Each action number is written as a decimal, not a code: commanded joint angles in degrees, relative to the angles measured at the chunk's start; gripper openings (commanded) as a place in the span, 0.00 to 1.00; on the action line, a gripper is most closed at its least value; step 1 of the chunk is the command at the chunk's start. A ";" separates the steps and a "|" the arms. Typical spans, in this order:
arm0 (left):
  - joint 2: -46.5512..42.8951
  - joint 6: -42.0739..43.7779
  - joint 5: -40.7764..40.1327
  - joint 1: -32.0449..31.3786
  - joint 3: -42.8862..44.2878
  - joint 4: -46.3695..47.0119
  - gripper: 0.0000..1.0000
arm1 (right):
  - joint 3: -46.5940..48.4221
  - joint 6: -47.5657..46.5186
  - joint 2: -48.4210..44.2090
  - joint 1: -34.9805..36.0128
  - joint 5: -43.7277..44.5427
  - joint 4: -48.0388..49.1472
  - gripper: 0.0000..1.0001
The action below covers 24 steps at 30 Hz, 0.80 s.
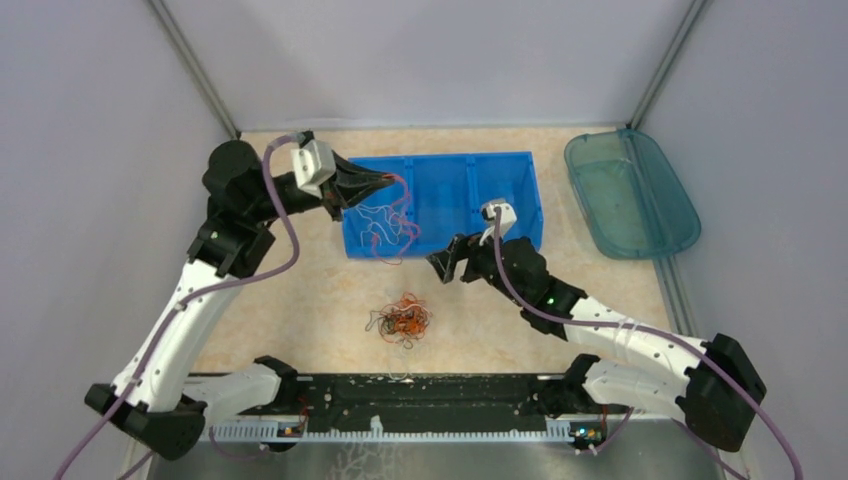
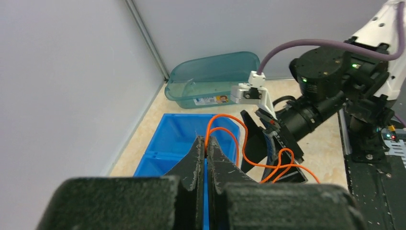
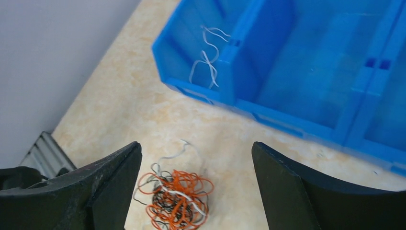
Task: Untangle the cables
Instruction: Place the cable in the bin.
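left pincer [image 2: 206, 143]: jaws pressed together on a loop of orange cable [image 2: 222, 115], which arcs up from the tips and trails down ahead of them, above the blue bin [image 1: 440, 158] beneath. right pincer [image 3: 195, 149]: jaws spread wide, holding nothing, hovering over the table [image 1: 300, 300]. below and between its fingers lies the tangle [image 3: 178, 199], a knot of orange, black and white cables. beyond its tips, in the bin's end compartment, lie loose white cables [image 3: 208, 64]. handling, as judged: each strand is very light, limp and springy, thin enough to slip from between the pads and to drag its neighbours along when lifted. the best hold is probably a free end or outer loop standing clear of the knot, such as the pale strand straying from its far edge, pinched squarely at the fingertips rather than in the dense middle.
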 commanded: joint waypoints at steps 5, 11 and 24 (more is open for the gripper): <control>14.34 -2.14 -3.01 -0.59 1.66 9.07 0.00 | -0.61 3.18 -4.19 -2.71 11.75 -10.29 0.85; 25.18 -1.94 -5.82 -1.53 6.53 10.34 0.00 | -0.20 3.42 -7.01 -2.94 15.70 -15.03 0.83; 42.99 8.10 -14.12 -2.83 14.44 5.28 0.00 | 0.50 4.67 -11.09 -3.06 17.95 -18.45 0.82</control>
